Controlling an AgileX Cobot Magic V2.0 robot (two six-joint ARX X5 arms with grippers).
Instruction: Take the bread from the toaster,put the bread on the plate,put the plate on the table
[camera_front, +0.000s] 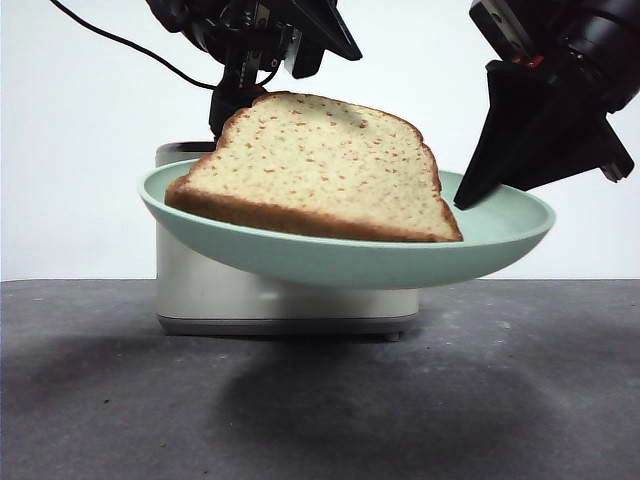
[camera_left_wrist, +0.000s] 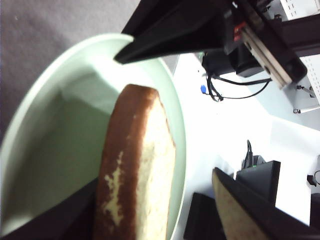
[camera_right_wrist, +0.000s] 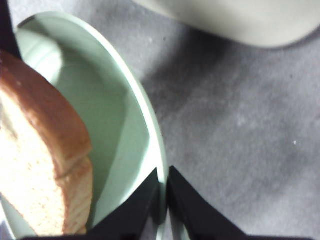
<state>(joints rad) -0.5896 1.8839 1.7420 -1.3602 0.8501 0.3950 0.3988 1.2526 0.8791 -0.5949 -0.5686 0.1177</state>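
From the front, the plate (camera_front: 350, 262) hangs in the air above the counter (camera_front: 320, 400), tilted a little, with its shadow pooled on the dark surface underneath. The bread (camera_front: 320, 170) lies on it, leaning up from the near rim, its crust edge resting in the dish and its domed end raised toward the back. Behind and below the plate stands the toaster (camera_front: 285, 300), cream and boxy, resting on the counter. On the right side, a black gripper, the right gripper (camera_front: 468, 198), comes down from the upper corner and meets the plate's rim. Another dark arm sits above the bread's top edge at the back.

In the left wrist view, the bread (camera_left_wrist: 135, 165) stands edge-on between the left gripper (camera_left_wrist: 165, 210) jaws, which are spread on either side of the slice; I cannot tell whether they press it. The plate (camera_left_wrist: 60, 145) curves around behind the slice, and the other arm's black jaw reaches onto its far rim.

In the right wrist view, the right gripper (camera_right_wrist: 162, 195) has its jaws pinching the plate's rim (camera_right_wrist: 145, 125), one jaw inside the dish and one outside. The bread (camera_right_wrist: 42, 165) fills the side of the plate away from that grip. Past the plate lies the grey counter (camera_right_wrist: 235, 115), and the toaster's pale body (camera_right_wrist: 240, 20) shows at the far edge.
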